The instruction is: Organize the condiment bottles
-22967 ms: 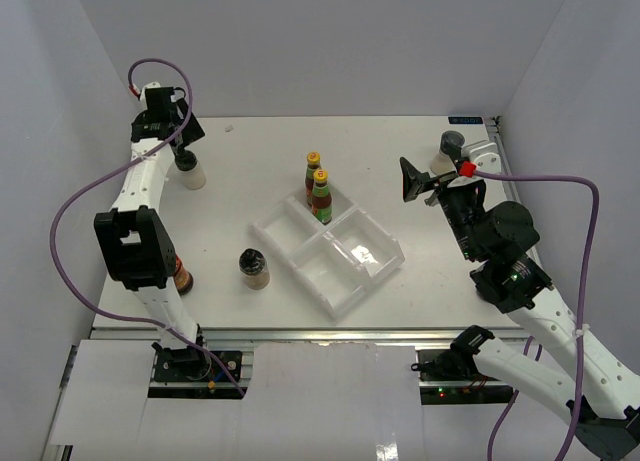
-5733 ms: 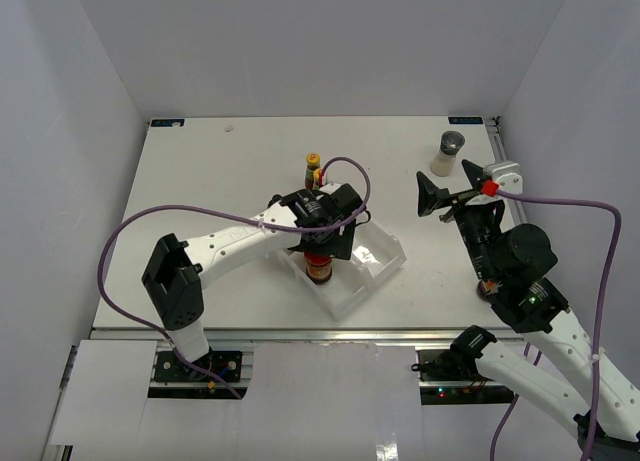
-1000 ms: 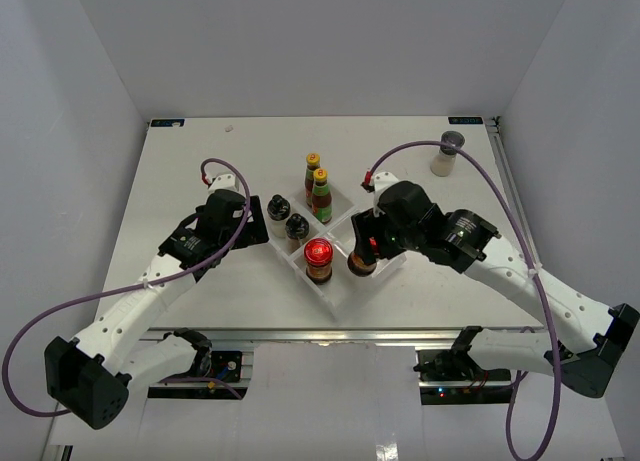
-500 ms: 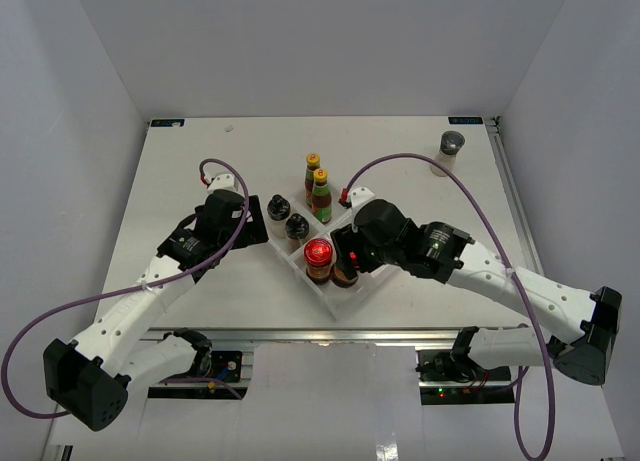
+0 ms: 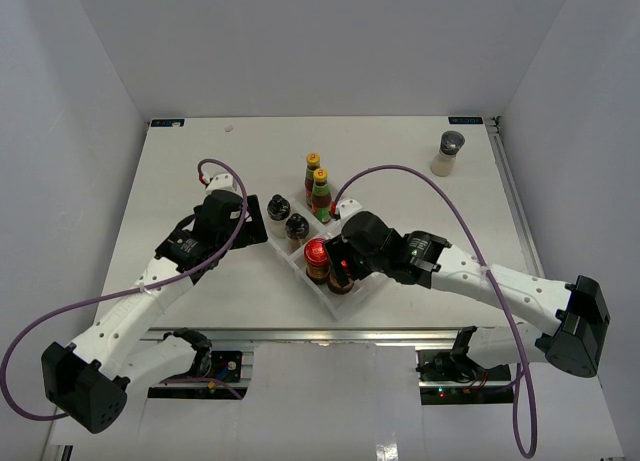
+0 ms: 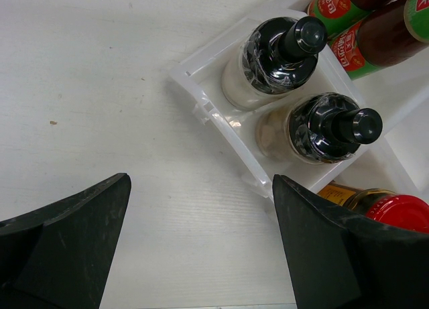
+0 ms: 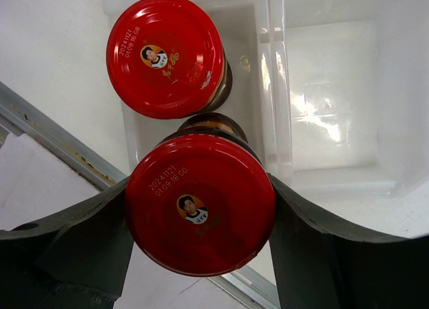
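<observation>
My right gripper [image 7: 201, 212] is shut on a brown red-lidded jar [image 7: 201, 202], one finger on each side of its lid. That jar hangs over the near compartment of the clear tray [image 7: 275, 88], right beside a second red-lidded jar [image 7: 165, 55] [image 5: 317, 249] standing there. Two black-capped bottles [image 6: 278, 54] [image 6: 328, 128] share the left compartment, and two yellow-capped sauce bottles [image 5: 313, 171] [image 5: 321, 193] the far one. A grey-lidded shaker [image 5: 449, 151] stands on the table at the back right. My left gripper [image 6: 201, 255] is open over bare table, just left of the tray.
The tray's right compartment [image 7: 335, 88] holds nothing. The table's metal front edge [image 7: 60, 148] runs close below the tray. My right arm [image 5: 450, 266] stretches across the tray's right side.
My right gripper has carried the red-lidded jar leftward from over the right compartment to beside the other red-lidded jar. The left arm has moved to the tray's left side.
</observation>
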Tool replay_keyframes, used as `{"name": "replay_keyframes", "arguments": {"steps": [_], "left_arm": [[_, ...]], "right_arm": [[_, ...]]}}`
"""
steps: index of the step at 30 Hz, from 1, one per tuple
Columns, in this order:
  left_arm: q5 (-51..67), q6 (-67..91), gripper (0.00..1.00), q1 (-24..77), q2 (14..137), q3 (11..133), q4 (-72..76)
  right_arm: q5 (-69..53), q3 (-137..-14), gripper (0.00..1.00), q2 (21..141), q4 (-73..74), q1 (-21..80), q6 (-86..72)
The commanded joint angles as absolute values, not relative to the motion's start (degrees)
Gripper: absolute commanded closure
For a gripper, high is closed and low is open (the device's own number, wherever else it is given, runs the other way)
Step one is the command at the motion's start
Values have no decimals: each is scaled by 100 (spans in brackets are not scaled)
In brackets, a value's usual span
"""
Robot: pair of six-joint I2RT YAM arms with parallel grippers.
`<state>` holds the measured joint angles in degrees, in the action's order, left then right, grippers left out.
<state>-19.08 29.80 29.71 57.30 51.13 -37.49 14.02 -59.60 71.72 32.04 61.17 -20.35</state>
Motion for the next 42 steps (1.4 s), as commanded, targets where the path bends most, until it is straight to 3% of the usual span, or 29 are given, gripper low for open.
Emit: {"name": "replay_keyframes", "arguments": {"steps": [1, 6, 11, 15, 24, 28, 32, 42], "left_arm": [[-2076, 2971, 2, 2928, 5600, 5140, -3761], [-2132, 2971, 2, 2927, 5580, 5158, -3740], [-2171, 2962, 2, 2927, 5640, 5194, -3771], [-2169, 2962, 2, 2925, 5573, 5170, -3744], [-2066, 2953, 2, 2927, 5617, 5220, -3754], [-2103, 2925, 2, 2925, 5607, 5270, -3803], [-2040, 2869, 2, 2924, 5628, 5390, -3849], [-1008, 2490, 2, 2918, 5716, 5850, -3700]], "right_arm": [[1719, -5900, 83, 7031, 2129, 6144, -1932], [1732, -5672, 70, 7080, 1842, 6147, -1911], [1754, -5670, 42, 7280, 1845, 6144, -1922], [1696, -5724, 26, 7411, 1828, 6144, -1868], [1883, -6129, 2, 7371, 2376, 6144, -1837], [2191, -6739, 2, 7133, 3123, 6140, -1974], [3279, -7523, 3, 6880, 3917, 5825, -1999], [2830, -8311, 7, 7273, 2229, 2540, -1065]]}}
